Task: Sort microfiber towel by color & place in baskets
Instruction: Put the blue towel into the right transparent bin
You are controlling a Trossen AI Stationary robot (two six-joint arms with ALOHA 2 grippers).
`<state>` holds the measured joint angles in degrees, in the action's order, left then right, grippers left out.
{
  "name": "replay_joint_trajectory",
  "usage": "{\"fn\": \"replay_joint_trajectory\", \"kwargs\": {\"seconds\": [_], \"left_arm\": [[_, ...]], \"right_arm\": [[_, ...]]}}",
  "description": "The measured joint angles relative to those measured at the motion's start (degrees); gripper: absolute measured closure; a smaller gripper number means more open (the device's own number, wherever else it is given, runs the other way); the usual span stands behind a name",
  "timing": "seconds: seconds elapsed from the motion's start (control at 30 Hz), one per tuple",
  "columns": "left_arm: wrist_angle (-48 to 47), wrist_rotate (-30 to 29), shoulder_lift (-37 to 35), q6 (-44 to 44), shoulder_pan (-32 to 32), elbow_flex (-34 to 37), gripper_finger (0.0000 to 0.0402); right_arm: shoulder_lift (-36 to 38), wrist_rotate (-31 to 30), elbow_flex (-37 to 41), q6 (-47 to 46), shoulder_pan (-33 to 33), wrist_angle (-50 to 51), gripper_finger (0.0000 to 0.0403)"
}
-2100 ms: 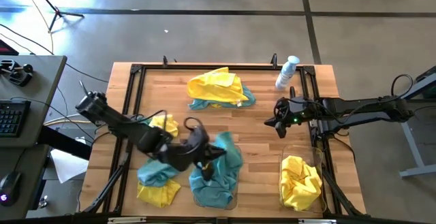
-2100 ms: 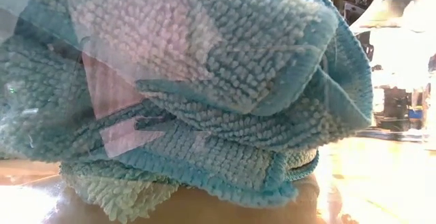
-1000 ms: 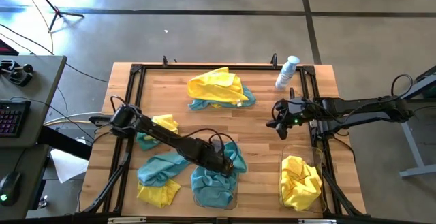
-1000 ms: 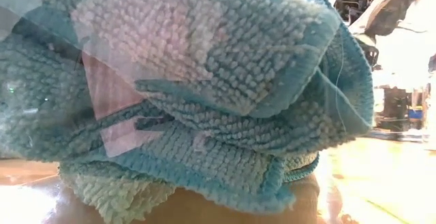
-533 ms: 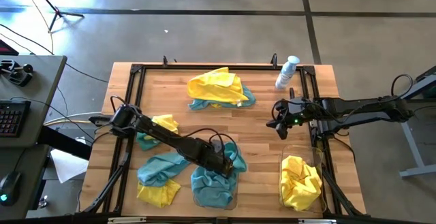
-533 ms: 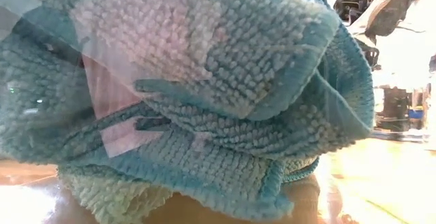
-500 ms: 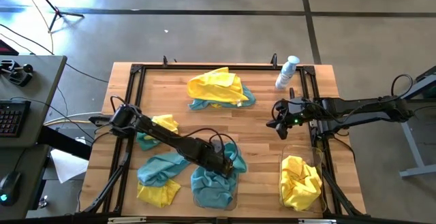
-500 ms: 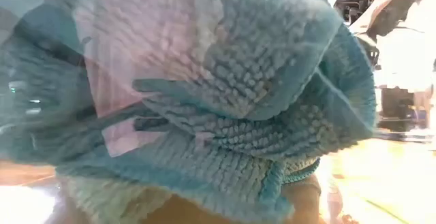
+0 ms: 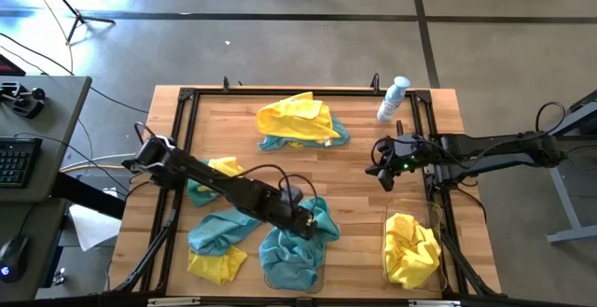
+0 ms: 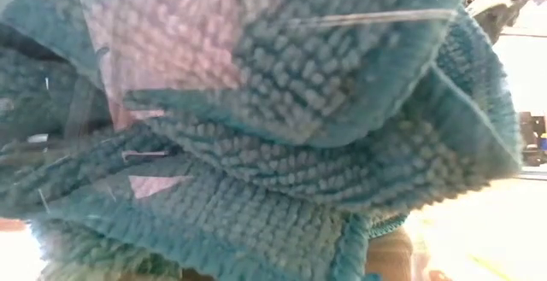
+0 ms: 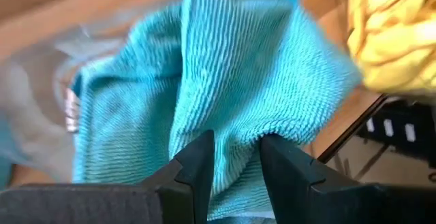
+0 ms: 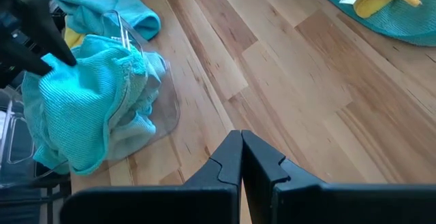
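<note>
My left gripper [image 9: 308, 221] [image 11: 237, 142] hovers over the near-middle clear basket [image 9: 323, 272], shut on a teal towel [image 9: 291, 251] [image 11: 231, 67] that fills the basket and bulges over its rim. The same towel [image 10: 273, 127] covers almost the whole low view. My right gripper [image 9: 381, 174] [image 12: 240, 137] waits shut above the table at the right and holds nothing. A second clear basket [image 9: 392, 217] at the near right holds yellow towels [image 9: 410, 251]. My left gripper pinches a thick fold of the teal towel [image 11: 235, 125] between its two fingers, and cloth shows far back between them. The fingers slant down from the table's left. The upper part of the towel [image 12: 58, 71] is drawn up to the fingers, while its lower part lies in the basket.
A yellow towel on a teal one [image 9: 298, 118] lies at the far middle. More teal [image 9: 219, 232] and yellow [image 9: 219, 265] towels lie at the near left, under my left arm. A white spray bottle [image 9: 394, 97] stands at the far right corner. Bare wood shows in the middle.
My left gripper has come down over the basket. The teal towel's upper part is now pinched between its fingers. Its lower part has stayed in the basket.
</note>
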<state>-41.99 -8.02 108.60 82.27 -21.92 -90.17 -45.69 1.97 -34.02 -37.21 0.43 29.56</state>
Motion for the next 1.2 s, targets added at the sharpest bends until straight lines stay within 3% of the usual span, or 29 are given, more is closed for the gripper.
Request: {"fn": "replay_joint_trajectory", "kwargs": {"seconds": [0.17,0.33,0.43,0.53,0.73,1.03,1.2], "left_arm": [[-2.67,-1.89,-2.02,-0.99,-0.01,-0.07,0.0296],[-2.86,2.75,-2.38,-6.59,0.01,-0.07,0.0296],[-3.56,3.46,-2.38,-10.26,-0.01,-0.09,0.0296],[-4.99,2.68,-2.8,-13.6,-0.26,-0.07,0.0296],[-7.9,2.33,-4.44,-25.13,-0.82,-0.07,0.0296],[-17.73,-2.12,-7.57,-35.05,-4.73,0.58,0.0296],[-17.69,-4.77,-15.02,-35.9,-8.71,6.89,0.0296]], "right_arm": [[-0.05,0.03,0.0,-0.25,0.0,-0.17,0.0403],[-0.11,0.03,0.0,-1.32,1.48,-1.41,0.0403],[-0.26,-0.36,0.0,0.73,5.66,-8.01,0.0403],[-2.55,-5.03,-1.23,1.26,11.16,-13.8,0.0403],[-16.54,-13.27,-11.83,4.14,19.84,-12.56,0.0403],[-41.48,-13.79,-35.01,1.28,23.71,0.46,0.0403],[-52.69,-13.8,-46.24,-2.92,23.57,7.42,0.0403]]}}
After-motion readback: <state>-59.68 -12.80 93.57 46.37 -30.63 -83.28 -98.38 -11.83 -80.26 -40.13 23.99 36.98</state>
